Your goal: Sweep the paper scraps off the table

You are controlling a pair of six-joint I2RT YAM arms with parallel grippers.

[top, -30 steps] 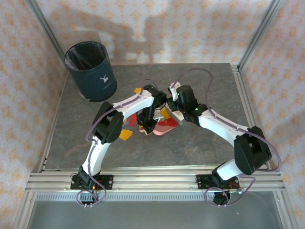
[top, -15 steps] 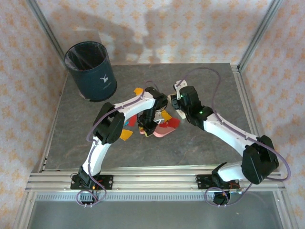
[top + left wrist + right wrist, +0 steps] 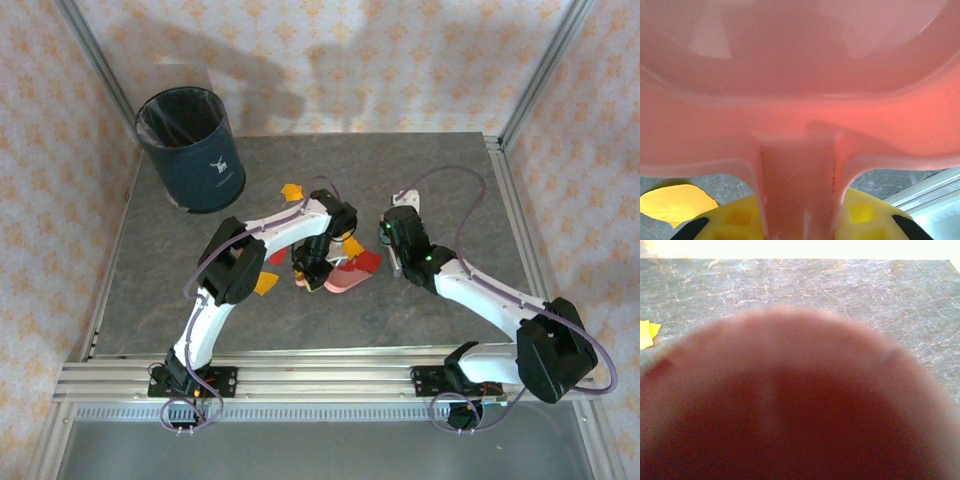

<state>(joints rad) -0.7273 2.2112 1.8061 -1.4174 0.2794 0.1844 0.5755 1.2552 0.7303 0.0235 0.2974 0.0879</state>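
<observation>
1. A dark blue bin (image 3: 190, 148) stood at the far left corner of the table (image 3: 440, 170). It bore a small white mark (image 3: 222, 166) low on its side. The mark looked like a logo, but it was too small to read as letters or a brand.
2. No other text, label, number or sign could be read in any view.

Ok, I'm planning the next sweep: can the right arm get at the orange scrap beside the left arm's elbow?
Probably not directly: the pink dustpan and the left gripper holding it sit between the right gripper and that orange scrap on the table.
</observation>
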